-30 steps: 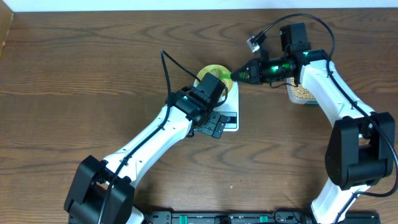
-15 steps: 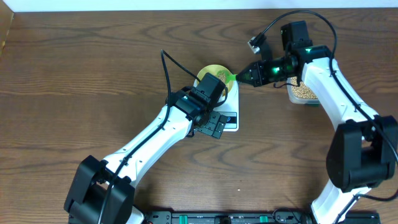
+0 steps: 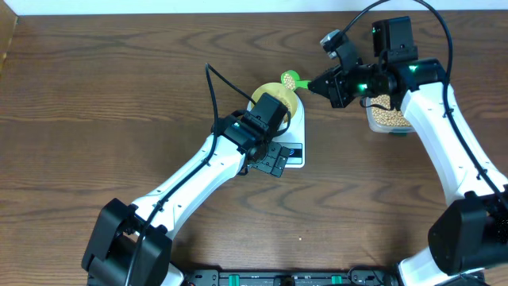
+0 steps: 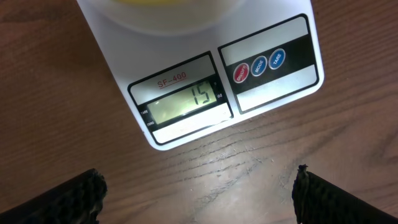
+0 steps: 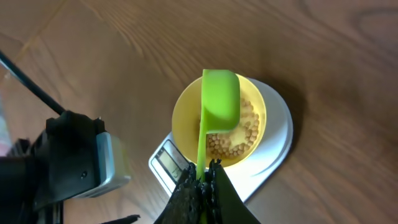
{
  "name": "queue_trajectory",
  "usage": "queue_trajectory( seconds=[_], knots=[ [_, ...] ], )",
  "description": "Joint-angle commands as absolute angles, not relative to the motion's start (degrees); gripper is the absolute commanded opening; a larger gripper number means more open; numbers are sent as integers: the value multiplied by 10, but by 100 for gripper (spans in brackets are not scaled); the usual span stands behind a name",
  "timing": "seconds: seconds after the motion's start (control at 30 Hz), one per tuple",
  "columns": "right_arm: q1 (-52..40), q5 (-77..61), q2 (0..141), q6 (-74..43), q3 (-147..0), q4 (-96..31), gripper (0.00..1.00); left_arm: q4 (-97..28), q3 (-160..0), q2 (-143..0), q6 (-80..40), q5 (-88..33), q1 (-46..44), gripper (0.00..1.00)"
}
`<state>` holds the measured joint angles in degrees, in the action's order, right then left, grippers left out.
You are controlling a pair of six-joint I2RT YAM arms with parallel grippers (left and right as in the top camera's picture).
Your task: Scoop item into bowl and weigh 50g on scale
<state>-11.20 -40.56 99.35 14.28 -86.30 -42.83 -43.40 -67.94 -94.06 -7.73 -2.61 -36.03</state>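
Observation:
The white scale (image 4: pixel 273 37) lies mid-table and its display (image 4: pixel 186 102) reads 15. On its platform stands the pale-yellow bowl (image 5: pixel 186 106) with a layer of tan beans (image 5: pixel 239 134) inside. My right gripper (image 5: pixel 203 171) is shut on the handle of a green scoop (image 5: pixel 219 102), which hangs over the bowl. From overhead the scoop (image 3: pixel 290 79) is at the bowl's (image 3: pixel 290 103) far edge, with my right gripper (image 3: pixel 317 83) to its right. My left gripper (image 4: pixel 199 199) stands open over bare wood just in front of the scale's display end, holding nothing.
A clear tub of beans (image 3: pixel 386 117) sits right of the scale, under my right arm. The left arm (image 3: pixel 198 171) stretches from the lower left and its wrist covers part of the bowl in the overhead view. Bare wooden table (image 3: pixel 95 95) lies all around.
My right gripper has risen and drawn back to the right, carrying the scoop from the bowl's right rim to its far edge. The left arm has not moved.

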Motion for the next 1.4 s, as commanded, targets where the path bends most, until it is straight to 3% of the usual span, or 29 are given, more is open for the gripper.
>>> queue_trajectory(
  seconds=[0.0, 0.63, 1.37],
  knots=[
    [-125, -386, 985, 196, -874, -429, 1, -434, -678, -942, -83, -19, -361, 98],
    [-140, -367, 963, 247, -874, -416, 1, -434, -678, -942, -83, -19, -361, 98],
    [-159, -359, 948, 398, -874, -416, 1, -434, -678, -942, -83, -19, -361, 98]
  ],
)
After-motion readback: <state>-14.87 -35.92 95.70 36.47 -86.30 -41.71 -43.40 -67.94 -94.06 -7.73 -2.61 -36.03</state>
